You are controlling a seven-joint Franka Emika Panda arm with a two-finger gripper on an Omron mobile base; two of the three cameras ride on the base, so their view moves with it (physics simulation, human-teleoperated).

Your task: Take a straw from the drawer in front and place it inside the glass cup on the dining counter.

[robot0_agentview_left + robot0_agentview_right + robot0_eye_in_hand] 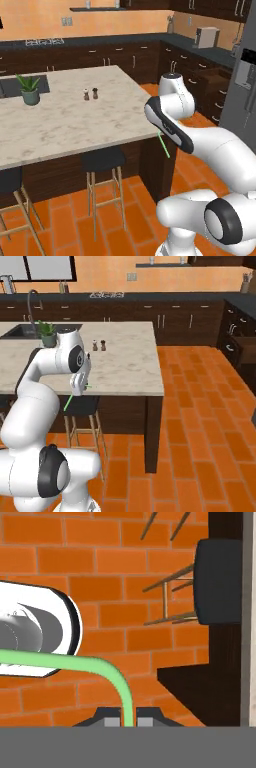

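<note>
My gripper is shut on the light-green straw, which curves up from between the fingertips and off to the left in the hand view. The straw pokes down below my forearm, beside the near right corner of the dining counter. From the right base view the straw slants down-left from the gripper, in front of the dining counter edge. A dark drawer stands pulled out in the cabinets at the right. The glass cup is out of view.
A potted plant and two small shakers stand on the counter. Black-seated stools are tucked under its near edge, one right below my hand. Orange brick floor lies open to the right.
</note>
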